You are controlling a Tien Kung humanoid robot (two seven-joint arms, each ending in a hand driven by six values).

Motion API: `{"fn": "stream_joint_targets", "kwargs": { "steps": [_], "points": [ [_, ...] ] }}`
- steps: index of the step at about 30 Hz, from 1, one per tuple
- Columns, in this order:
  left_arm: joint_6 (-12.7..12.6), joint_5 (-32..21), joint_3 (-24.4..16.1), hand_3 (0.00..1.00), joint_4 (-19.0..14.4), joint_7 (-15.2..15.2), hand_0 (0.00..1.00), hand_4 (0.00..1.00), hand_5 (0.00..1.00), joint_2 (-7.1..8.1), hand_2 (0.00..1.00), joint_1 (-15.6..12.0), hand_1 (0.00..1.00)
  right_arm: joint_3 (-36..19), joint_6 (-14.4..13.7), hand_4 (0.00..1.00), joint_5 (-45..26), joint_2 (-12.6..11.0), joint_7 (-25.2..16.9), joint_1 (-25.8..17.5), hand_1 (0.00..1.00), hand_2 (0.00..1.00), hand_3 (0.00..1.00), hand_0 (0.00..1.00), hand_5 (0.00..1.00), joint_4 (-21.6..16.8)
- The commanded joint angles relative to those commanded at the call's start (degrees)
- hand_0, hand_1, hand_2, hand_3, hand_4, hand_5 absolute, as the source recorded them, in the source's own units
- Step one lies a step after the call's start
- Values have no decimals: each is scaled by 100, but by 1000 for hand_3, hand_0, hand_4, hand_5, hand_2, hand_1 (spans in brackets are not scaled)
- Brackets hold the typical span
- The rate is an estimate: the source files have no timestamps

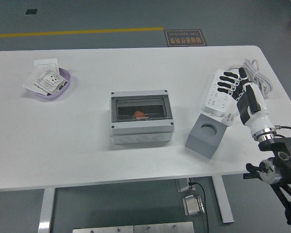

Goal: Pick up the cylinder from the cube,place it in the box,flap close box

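Desk: you are looking down over its white top, near edge at the bottom.
Box: sitting at mid-desk, its clear flap lying shut.
Cube: standing tilted toward the desk's right near edge, its round socket showing bare.
Power strip: lying by the right edge, just behind the cube.
Right hand: hovering over the power strip, fingers spread, gripping nothing.
Purple tray: holding cards near the far left corner.
Cylinder: you are seeing it, red, lying inside the box under the flap.
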State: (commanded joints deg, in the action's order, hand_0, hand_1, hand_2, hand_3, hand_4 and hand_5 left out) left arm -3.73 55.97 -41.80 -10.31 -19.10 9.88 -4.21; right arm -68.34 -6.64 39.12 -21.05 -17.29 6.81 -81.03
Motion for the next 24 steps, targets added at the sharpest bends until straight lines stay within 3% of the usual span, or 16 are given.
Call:
{"fn": "stream_joint_targets", "kwargs": {
  "steps": [2, 3, 8, 9, 10, 16, 24],
  "points": [
    [0, 21, -27, 571, 0, -2, 592, 469, 263, 0, 553, 3, 614, -71, 251, 998, -378, 7, 13, -12, 672, 687, 697, 639, 891, -6],
    [-1, 32, -42, 571, 0, -2, 592, 470, 262, 0, 553, 6, 612, -113, 390, 998, -586, 13, 16, -16, 919, 941, 894, 971, 998, -7],
    [-1, 128, -153, 571, 0, -20, 592, 470, 262, 6, 553, 9, 612, -280, 934, 998, -1595, 44, 48, -19, 919, 941, 894, 971, 998, -33],
    [0, 144, -170, 571, 0, -24, 592, 469, 262, 6, 553, 9, 611, -299, 989, 998, -1744, 48, 54, -20, 998, 998, 983, 998, 998, -43],
    [1, 165, -191, 571, 0, -29, 592, 469, 262, 6, 553, 11, 611, -321, 1053, 998, -1918, 50, 66, -20, 998, 998, 983, 998, 998, -58],
    [5, 200, -223, 571, 0, -38, 592, 471, 262, 7, 553, 23, 611, -412, 1208, 998, -2597, 57, 85, -23, 962, 964, 993, 998, 998, -116],
    [13, 205, -236, 571, 0, -55, 592, 472, 262, 17, 553, 24, 611, -526, 1290, 998, -2844, 71, 36, -19, 970, 962, 996, 998, 998, -119]
  ]
}}
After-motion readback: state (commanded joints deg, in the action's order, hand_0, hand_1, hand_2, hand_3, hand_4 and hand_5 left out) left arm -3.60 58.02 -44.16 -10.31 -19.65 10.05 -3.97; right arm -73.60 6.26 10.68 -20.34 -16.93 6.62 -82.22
